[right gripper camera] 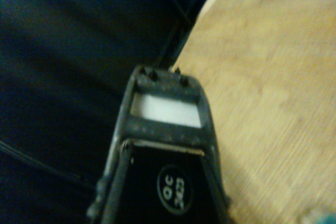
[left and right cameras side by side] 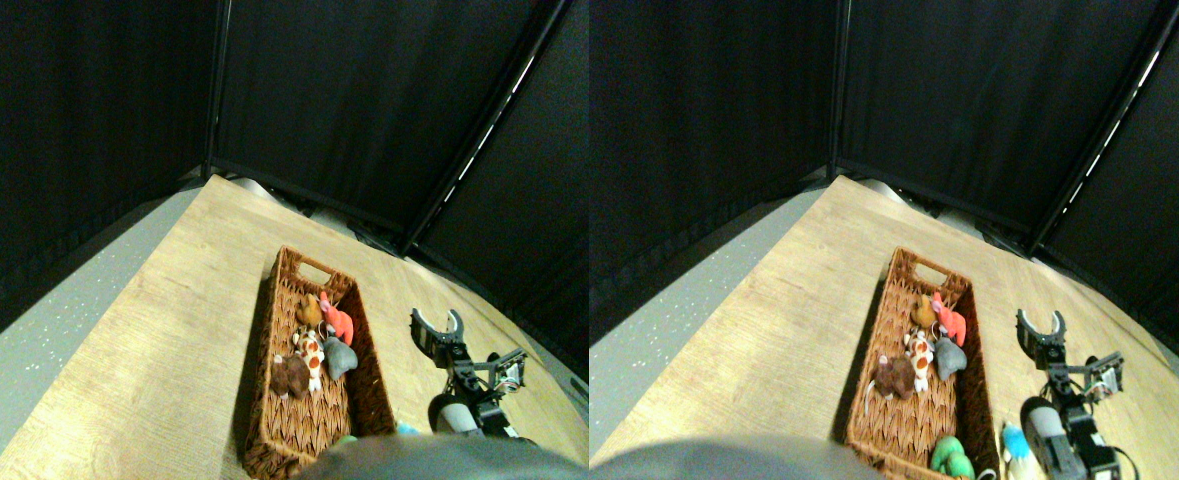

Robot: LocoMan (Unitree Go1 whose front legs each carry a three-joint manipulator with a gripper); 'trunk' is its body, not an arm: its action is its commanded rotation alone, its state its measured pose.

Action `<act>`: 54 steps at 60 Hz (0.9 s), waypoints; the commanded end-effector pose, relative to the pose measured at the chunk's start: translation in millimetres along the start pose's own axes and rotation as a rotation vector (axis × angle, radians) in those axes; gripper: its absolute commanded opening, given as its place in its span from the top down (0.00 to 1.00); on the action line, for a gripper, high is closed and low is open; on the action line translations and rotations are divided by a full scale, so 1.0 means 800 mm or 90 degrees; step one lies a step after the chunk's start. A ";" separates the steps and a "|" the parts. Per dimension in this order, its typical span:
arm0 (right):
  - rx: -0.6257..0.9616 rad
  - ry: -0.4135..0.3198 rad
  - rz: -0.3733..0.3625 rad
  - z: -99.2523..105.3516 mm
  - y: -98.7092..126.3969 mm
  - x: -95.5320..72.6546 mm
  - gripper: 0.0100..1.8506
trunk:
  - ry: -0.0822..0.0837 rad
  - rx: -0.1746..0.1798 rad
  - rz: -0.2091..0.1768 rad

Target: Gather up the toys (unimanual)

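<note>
Six toys: lay in the basket (left and right cameras side by side: 284, 420) — brown (left and right cameras side by side: 290, 375), spotted (left and right cameras side by side: 310, 357), grey (left and right cameras side by side: 339, 356), red (left and right cameras side by side: 337, 320), tan (left and right cameras side by side: 309, 310), green at the near end.
Stray: blue toy (left and right cameras side by side: 408, 428) on the table (left and right cameras side by side: 149, 330) just right of the basket.
Step, judged: draw back and descend on the blue toy with jaws spread.
Gripper (left and right cameras side by side: 437, 322): jaws apart, empty, raised right of the basket, pointing away.

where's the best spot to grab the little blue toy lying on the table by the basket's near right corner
Probably across the middle of its soft body, coming down from above. The blue toy lies low on the table, just outside the basket's right wall, which blocks an approach from that side. The right gripper, jaws open, is farther out and would need to draw back first. Most of the toy is hidden.
</note>
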 end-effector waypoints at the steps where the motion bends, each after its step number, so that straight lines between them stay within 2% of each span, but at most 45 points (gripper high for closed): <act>1: -0.020 -0.011 0.039 0.017 0.005 -0.001 0.77 | 0.006 0.010 -0.015; 5: 0.000 -0.019 0.030 0.023 -0.001 -0.005 0.78 | 0.009 0.018 -0.020; 7: -0.007 -0.039 0.017 0.025 -0.005 -0.010 0.77 | 0.011 0.022 -0.023; 10: -0.003 -0.034 0.019 0.026 -0.007 -0.012 0.75 | 0.012 0.024 -0.025; 14: 0.022 -0.033 0.011 0.030 -0.022 -0.026 0.68 | 0.014 0.030 -0.027; 20: 0.044 -0.038 -0.003 0.028 -0.038 -0.041 0.65 | 0.017 0.035 -0.029; 25: 0.062 -0.026 -0.015 0.025 -0.053 -0.049 0.65 | 0.017 0.035 -0.029; 32: 0.091 -0.035 -0.041 0.020 -0.071 -0.061 0.64 | 0.017 0.035 -0.029; 37: 0.138 -0.026 -0.044 0.014 -0.081 -0.065 0.65 | 0.018 0.032 -0.025; 47: 0.157 -0.002 -0.060 0.005 -0.097 -0.067 0.67 | 0.019 0.024 -0.019; 52: 0.145 0.005 -0.104 -0.001 -0.109 -0.071 0.64 | 0.020 0.018 -0.012; 54: 0.153 0.016 -0.108 -0.002 -0.112 -0.071 0.64 | 0.020 0.017 -0.010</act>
